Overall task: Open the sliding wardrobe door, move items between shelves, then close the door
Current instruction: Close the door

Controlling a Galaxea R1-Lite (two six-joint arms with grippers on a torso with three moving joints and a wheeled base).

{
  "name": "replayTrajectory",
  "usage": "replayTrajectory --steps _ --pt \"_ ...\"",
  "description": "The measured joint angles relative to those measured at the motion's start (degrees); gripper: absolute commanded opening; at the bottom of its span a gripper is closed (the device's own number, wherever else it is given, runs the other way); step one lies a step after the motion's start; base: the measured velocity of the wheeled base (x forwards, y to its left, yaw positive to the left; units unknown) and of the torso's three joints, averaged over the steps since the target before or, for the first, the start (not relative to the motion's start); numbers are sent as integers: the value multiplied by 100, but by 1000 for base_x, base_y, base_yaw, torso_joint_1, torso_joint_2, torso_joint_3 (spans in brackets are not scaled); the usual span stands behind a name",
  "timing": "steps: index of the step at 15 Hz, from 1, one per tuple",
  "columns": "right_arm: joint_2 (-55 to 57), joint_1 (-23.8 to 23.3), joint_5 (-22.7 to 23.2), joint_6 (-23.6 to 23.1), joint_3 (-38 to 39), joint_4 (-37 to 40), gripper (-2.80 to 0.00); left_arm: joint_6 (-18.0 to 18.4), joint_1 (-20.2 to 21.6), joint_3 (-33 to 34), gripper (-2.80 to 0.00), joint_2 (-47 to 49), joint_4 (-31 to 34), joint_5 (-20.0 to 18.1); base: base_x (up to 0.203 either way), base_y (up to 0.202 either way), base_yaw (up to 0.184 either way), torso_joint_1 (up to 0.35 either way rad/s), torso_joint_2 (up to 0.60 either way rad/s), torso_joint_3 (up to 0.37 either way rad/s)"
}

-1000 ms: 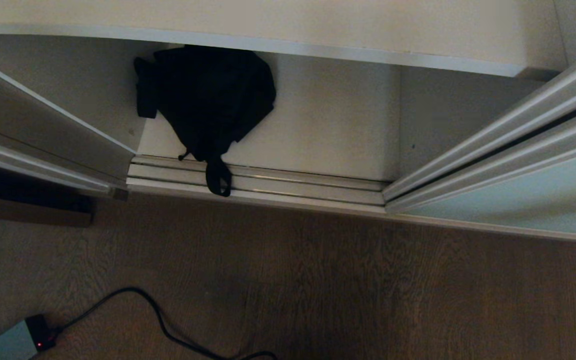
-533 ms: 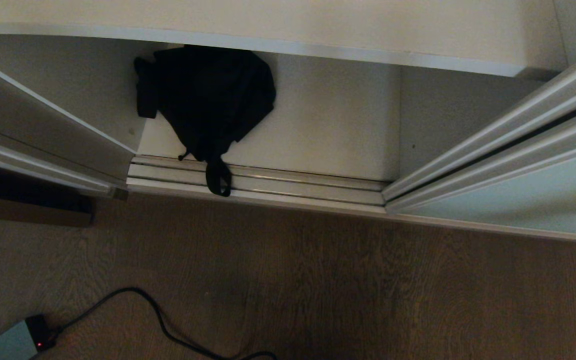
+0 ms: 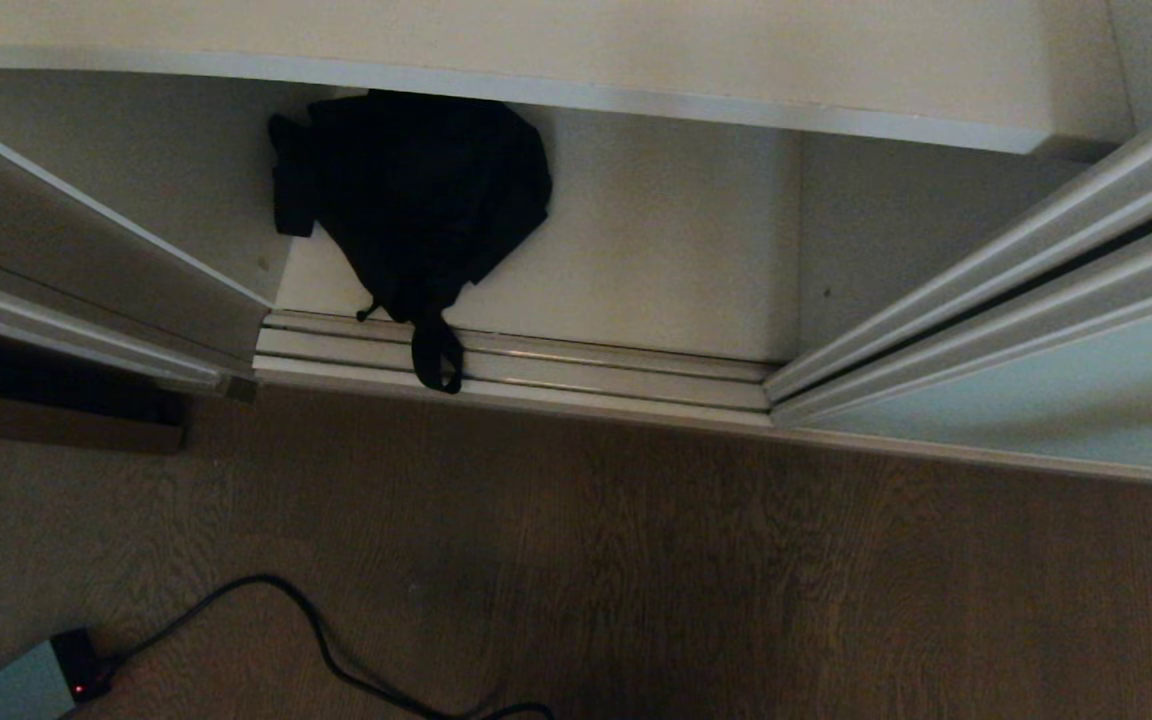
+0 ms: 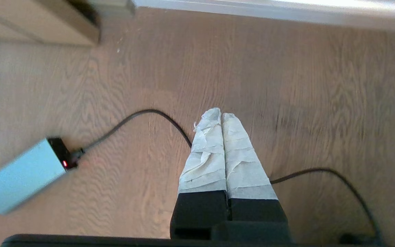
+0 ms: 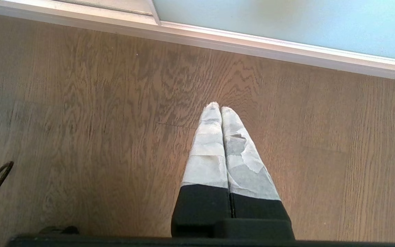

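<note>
Your soft black fabric bag (image 3: 416,200) lies on the white bottom shelf (image 3: 656,250), its strap draped over the metal door track (image 3: 586,370); slide the frosted blue-green glass door (image 3: 1056,390) shut and it could snag; left gripper (image 4: 220,115) and right gripper (image 5: 220,108) hang pinched closed, empty.

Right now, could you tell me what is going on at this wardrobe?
Nothing is being handled. The sliding wardrobe door stands open on the right. A black bag lies on the bottom shelf, its strap draped over the track. The left gripper and right gripper are shut and empty above the floor.
</note>
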Motion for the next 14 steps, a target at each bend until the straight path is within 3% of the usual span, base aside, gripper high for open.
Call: replayTrajectory --steps 2,6,14 --pt "0 0 0 -1 0 0 -280 -186 0 2 -280 0 -15 35 0 0 0 0 0 0" --pt "0 0 -2 0 0 -2 -280 -181 0 5 -280 1 -15 33 0 0 0 1 1 36" --pt "0 0 1 0 0 -1 -280 -215 0 5 -280 1 -23 40 0 0 0 2 3 187"
